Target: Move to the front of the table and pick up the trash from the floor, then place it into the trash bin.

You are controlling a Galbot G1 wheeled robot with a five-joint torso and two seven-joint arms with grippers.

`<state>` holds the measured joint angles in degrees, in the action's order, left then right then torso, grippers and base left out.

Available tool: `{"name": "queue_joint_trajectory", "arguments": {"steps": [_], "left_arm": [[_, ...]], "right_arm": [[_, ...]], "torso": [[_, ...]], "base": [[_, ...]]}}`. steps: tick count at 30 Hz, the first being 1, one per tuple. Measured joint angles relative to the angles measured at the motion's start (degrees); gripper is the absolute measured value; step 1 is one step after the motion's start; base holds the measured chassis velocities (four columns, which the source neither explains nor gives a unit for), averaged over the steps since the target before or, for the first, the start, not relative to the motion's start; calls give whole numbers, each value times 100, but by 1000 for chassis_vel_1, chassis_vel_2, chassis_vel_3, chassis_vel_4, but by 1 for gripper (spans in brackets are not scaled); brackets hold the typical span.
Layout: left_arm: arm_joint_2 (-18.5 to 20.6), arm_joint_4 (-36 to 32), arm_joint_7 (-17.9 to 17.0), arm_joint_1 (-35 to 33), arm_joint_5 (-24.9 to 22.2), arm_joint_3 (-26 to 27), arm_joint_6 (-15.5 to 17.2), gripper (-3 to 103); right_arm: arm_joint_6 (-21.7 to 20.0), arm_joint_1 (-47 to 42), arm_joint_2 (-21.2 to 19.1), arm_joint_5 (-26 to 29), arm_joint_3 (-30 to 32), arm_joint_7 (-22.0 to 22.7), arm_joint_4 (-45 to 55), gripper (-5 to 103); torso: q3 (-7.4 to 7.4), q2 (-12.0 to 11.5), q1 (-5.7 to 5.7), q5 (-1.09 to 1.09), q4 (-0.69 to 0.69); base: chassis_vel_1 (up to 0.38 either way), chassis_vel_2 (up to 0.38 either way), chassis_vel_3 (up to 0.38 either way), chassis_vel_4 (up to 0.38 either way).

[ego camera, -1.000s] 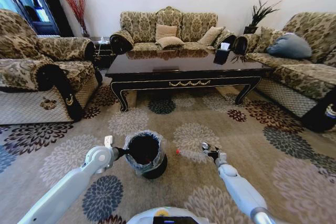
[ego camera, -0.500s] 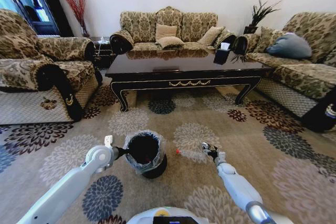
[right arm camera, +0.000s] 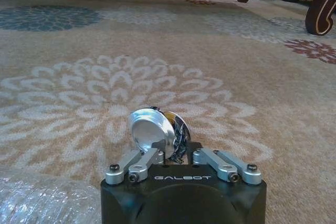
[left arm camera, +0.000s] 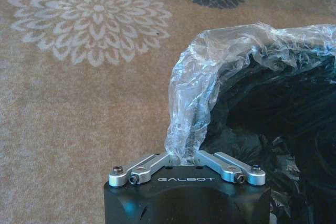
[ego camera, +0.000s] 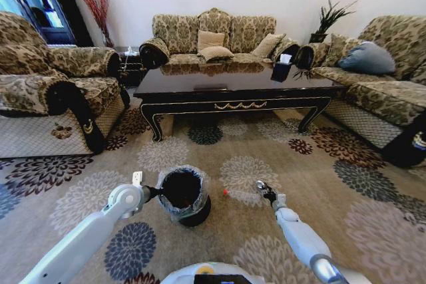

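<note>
Right gripper (ego camera: 261, 186) is closing on the silvery piece over flowered floor (ego camera: 319, 171)

left gripper's fingers (left arm camera: 182, 157) shut on the liner bag's rim.

The table (ego camera: 233, 88) is showing glossy dark wood, mirroring the sofa, with gold ornament on its apron. The floor (ego camera: 373, 204) is lying under matt, short-piled carpet. The bin (ego camera: 186, 199) is looking like dull black plastic, and its liner (left arm camera: 210, 72) is showing as thin, crinkled, shiny clear film. The bottle (ego camera: 241, 195) is looking like clear plastic. The silvery piece (right arm camera: 153, 129) is gleaming like polished metal. The right gripper (right arm camera: 176, 148) and left gripper (left arm camera: 184, 156) are showing matt black bodies and brushed metal links.
</note>
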<state>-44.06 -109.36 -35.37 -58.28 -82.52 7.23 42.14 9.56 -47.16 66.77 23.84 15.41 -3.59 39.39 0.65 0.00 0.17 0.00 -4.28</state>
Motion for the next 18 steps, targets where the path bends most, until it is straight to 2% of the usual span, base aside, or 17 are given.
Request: {"name": "queue_joint_trajectory", "arguments": {"steps": [2, 4, 18], "left_arm": [[-4, -3, 0, 0, 0, 1, 0, 0], [-7, -13, 0, -17, 2, 9, 0, 0], [-16, -89, 3, -103, 48, 68, 0, 0]], "right_arm": [[-2, -16, -3, 2, 6, 4, 13, 20], [-5, -47, -6, 9, 17, 15, 42, 15], [-115, -311, -155, 160, 49, 113, 507, 15]], "torso": [[0, 0, 0, 0, 0], [0, 0, 0, 0, 0], [0, 0, 0, 1, 0]], "base": [[0, 0, 0, 0], [0, 0, 0, 0], [0, 0, 0, 0]]}}
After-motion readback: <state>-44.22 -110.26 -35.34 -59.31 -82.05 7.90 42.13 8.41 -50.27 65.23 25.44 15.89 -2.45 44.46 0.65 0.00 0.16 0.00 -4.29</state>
